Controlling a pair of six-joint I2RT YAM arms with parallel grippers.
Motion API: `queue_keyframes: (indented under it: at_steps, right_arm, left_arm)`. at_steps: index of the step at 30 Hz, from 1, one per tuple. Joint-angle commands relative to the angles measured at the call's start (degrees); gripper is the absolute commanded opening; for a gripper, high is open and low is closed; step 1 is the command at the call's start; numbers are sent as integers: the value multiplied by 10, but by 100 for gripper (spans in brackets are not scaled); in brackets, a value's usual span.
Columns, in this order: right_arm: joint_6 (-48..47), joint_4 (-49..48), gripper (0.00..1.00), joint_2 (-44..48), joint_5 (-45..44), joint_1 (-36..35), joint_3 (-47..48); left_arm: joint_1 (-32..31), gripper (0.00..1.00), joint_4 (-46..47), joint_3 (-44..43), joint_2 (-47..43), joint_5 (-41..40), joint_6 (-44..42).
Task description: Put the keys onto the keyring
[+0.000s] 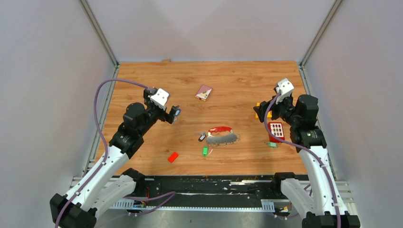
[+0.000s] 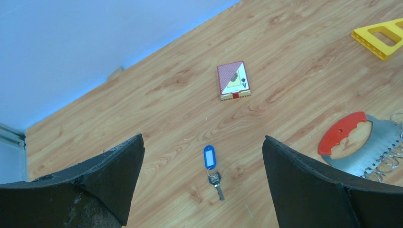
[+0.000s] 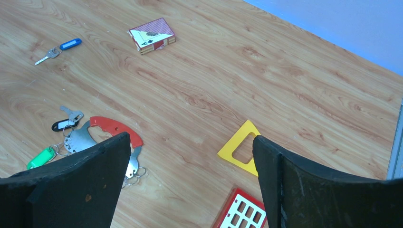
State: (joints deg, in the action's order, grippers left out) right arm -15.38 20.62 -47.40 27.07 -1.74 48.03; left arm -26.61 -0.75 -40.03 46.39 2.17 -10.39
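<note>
The keyring (image 1: pixel 221 135) lies near the middle of the table (image 1: pixel 237 80), its long axis running left to right in the top view; its red strap (image 1: pixel 220 129) curves along the far side and its grey strip (image 1: pixel 224 139) lies along the near side. The black-tagged key (image 1: pixel 202 137) sits slanted at the bunch's left end; whether it is hooked on I cannot tell. The green-tagged key (image 1: pixel 205 151) lies just nearer, its tag running roughly near to far. The blue-tagged key (image 2: pixel 212 168) lies well apart to the left, below the left gripper (image 2: pixel 203 140); its tag points toward the far wall and its blade toward the camera, slightly left.

Both claws hang above the table spread wide, with nothing between the fingers; the right gripper (image 3: pixel 190 137) is over the right side.

The table is light brown wood-grain board; plain pale walls (image 1: pixel 209 28) close it in on the left, far and right sides, with metal posts at the far corners.

Only the top view shows the orange-red block (image 1: pixel 173 157), near and left of the bunch. The right wrist view takes in three of the keys and shows silver rings along the keyring's metal plate, which from above blur into the strip; it also shows the yellow frame piece (image 3: pixel 242 148) and part of the red block with white buttons (image 3: pixel 242 211). The left wrist view shows only the blue key and part of the keyring at its right edge; the card box (image 1: pixel 204 92) appears in all three.
</note>
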Motion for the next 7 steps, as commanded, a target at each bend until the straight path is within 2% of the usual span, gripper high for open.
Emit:
queue_keyframes:
  at_steps: [1, 7]
  right_arm:
    - [-4, -11, 100, 7, 0, 2, 2]
    - [-3, -8, 100, 6, 5, 2, 6]
  left_arm:
    - [2, 100, 10, -11, -2, 14, -5]
    - [2, 100, 10, -9, 3, 21, -7]
